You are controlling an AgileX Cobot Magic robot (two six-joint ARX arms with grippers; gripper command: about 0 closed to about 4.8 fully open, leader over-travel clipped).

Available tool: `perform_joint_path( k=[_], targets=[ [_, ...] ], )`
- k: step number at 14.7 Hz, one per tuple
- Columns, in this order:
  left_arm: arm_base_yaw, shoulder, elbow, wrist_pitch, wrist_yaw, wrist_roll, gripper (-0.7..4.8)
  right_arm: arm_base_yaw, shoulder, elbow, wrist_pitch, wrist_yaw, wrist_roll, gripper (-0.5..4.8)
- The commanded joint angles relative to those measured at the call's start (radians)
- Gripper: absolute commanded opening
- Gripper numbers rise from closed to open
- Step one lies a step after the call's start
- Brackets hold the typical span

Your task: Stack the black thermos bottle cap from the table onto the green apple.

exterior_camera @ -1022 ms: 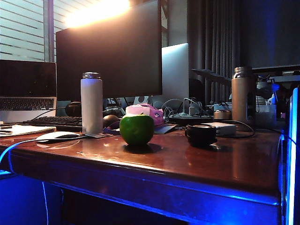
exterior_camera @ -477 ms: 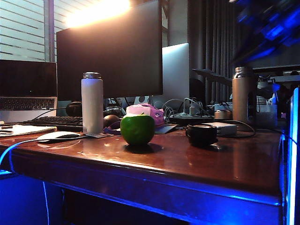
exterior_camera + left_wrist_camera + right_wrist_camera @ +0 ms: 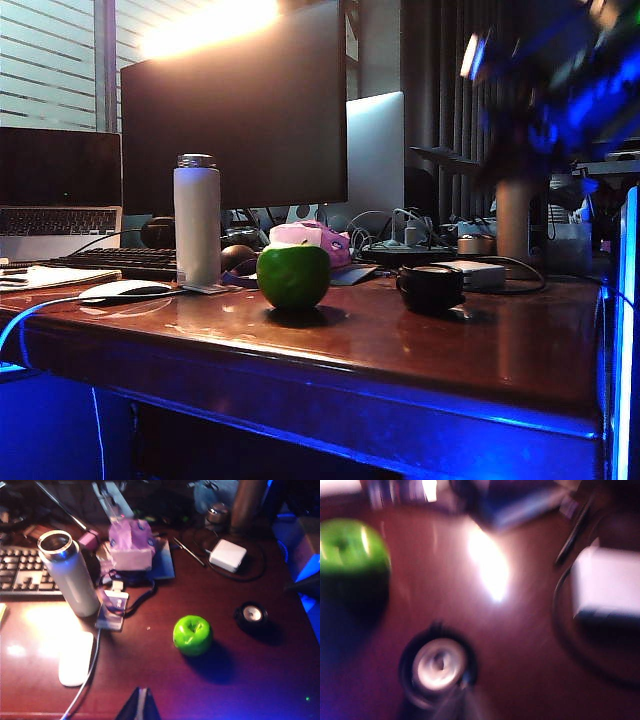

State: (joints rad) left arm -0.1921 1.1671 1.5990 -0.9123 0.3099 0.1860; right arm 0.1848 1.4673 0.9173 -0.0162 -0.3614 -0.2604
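1. Right gripper (image 3: 462, 700) hangs above the black thermos bottle cap (image 3: 439, 666), too blurred for us to tell how its jaws stand.
2. We see the cap on the table (image 3: 470, 350), right of the green apple (image 3: 293, 276) in the exterior view and apart from it.
3. Left gripper (image 3: 141, 705) hovers on the apple's near side, fingertips together, empty.
4. We judge the reach for the cap is in hand; next, the jaws must spread, straddle it and close.

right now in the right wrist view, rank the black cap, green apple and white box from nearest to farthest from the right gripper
From the right gripper, seen blurred at the frame's edge above the table:
1. black thermos bottle cap, right beside the fingertips.
2. green apple, off to one side.
3. white box, off to the opposite side; too close to the apple to rank surely.
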Motion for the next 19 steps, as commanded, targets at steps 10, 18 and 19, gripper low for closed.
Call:
perform_joint_path(
  k=[10, 18, 19],
  targets=[
    [0.001, -0.002, 0.004, 0.040, 0.005, -0.003, -0.03, 0.085, 0.239, 0.157, -0.029, 0.077, -0.133, 4.79],
    [0.001, -0.002, 0.004, 0.041, 0.007, -0.003, -0.03, 0.085, 0.349, 0.242, -0.124, 0.026, -0.133, 4.79],
    [0.001, -0.002, 0.004, 0.041, 0.008, -0.003, -0.03, 0.085, 0.355, 0.242, -0.129, 0.025, -0.133, 4.79]
  ],
)
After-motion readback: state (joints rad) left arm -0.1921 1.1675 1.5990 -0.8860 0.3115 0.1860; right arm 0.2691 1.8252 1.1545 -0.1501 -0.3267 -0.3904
